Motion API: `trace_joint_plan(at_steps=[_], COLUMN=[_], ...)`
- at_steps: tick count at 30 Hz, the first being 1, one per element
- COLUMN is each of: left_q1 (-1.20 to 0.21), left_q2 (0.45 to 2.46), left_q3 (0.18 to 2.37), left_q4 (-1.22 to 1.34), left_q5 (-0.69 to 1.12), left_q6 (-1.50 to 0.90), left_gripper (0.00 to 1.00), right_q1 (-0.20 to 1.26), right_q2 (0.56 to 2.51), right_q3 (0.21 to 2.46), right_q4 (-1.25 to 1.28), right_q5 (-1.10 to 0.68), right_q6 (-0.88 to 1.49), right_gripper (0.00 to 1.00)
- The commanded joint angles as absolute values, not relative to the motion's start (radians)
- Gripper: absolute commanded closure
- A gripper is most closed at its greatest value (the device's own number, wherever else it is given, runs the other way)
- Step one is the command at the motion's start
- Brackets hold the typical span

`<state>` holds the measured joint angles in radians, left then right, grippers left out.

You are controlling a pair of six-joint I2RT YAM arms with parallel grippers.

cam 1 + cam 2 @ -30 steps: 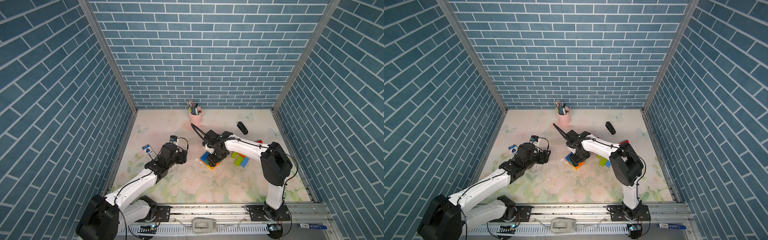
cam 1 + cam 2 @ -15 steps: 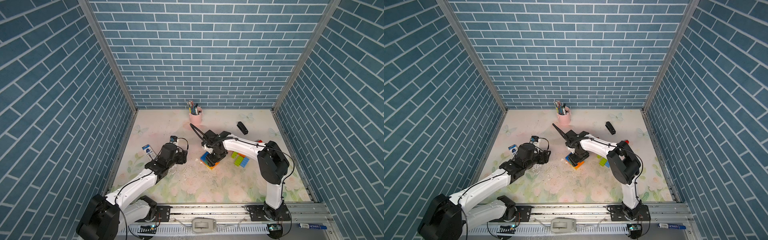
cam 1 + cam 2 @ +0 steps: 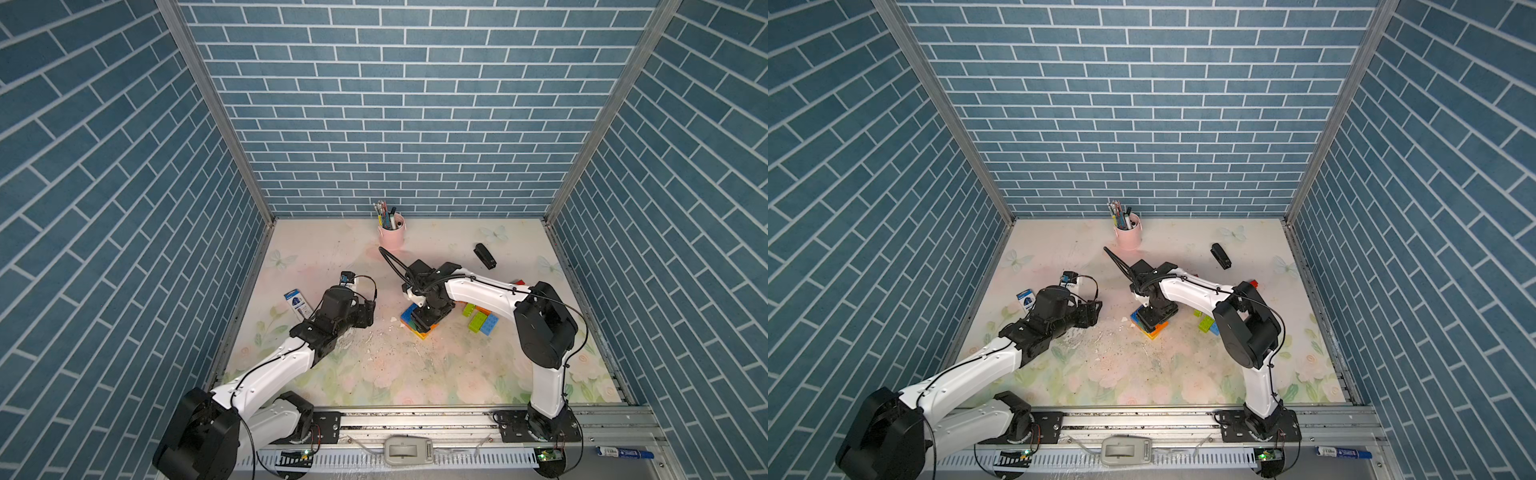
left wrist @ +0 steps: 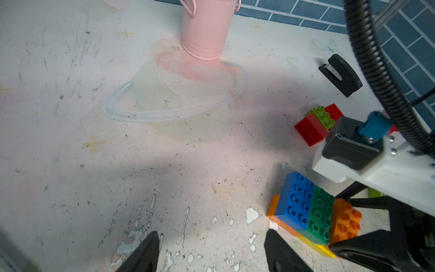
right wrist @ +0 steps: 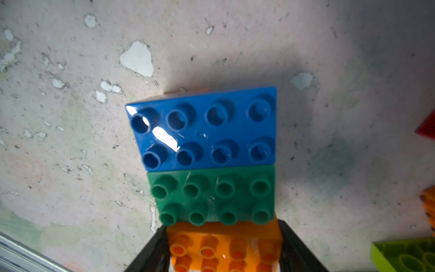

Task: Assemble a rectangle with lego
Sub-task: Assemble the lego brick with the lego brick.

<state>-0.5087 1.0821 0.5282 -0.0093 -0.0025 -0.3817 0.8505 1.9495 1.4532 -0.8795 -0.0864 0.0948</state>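
Note:
A lego stack (image 3: pixel 419 322) stands mid-table, with a blue brick (image 5: pixel 202 129), a green brick (image 5: pixel 211 195) and an orange brick (image 5: pixel 223 247) side by side on top. Orange and yellow bricks lie under them. My right gripper (image 5: pixel 223 235) points down over the stack, shut on the top orange brick with a finger at each end. It also shows in both top views (image 3: pixel 432 318) (image 3: pixel 1156 320). My left gripper (image 4: pixel 211 235) is open over bare table, left of the stack, holding nothing (image 3: pixel 368 313).
Loose lime and blue bricks (image 3: pixel 482 323) lie right of the stack, and red and lime ones (image 4: pixel 315 124) behind it. A pink pen cup (image 3: pixel 391 235) and a black stapler (image 3: pixel 485 256) stand at the back. A blue-white packet (image 3: pixel 298 303) lies by the left arm.
The right arm's elbow has drifted slightly left. Both grippers have kept their places and openings.

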Motion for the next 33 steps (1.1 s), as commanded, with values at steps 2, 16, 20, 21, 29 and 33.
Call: trace_joint_plan(at_steps=[2,16,20,21,29,33], left_q1=[-0.5,-0.497,-0.497,-0.497,-0.496,-0.495], left_q2=[1.085,1.086,1.085,1.085,1.08,1.081], left_q3=[0.516,0.512,0.51,0.51,0.509,0.509], left_q4=[0.001,0.008,0.01,0.011,0.011,0.012], left_q5=[0.003,0.008,0.008,0.008,0.008,0.009], left_q6=[-0.38,-0.38,-0.38,-0.38,-0.38,-0.38], left_gripper=[0.28,0.28,0.28,0.28,0.28,0.28], right_q1=[0.855,0.867,0.87,0.87,0.869,0.869], right_q2=[1.979,1.99,1.998,2.002,2.033,2.039], right_q3=[1.474,1.479,1.477,1.477,1.466,1.461], right_q4=[-0.894,-0.902,-0.897,-0.897,-0.906,-0.913], right_q5=[-0.075,-0.077,-0.069,-0.066,-0.041,-0.031], right_q6=[0.048,0.047,0.055,0.055,0.063,0.074], right_gripper=[0.72,0.76,0.78,0.78,0.85,0.88])
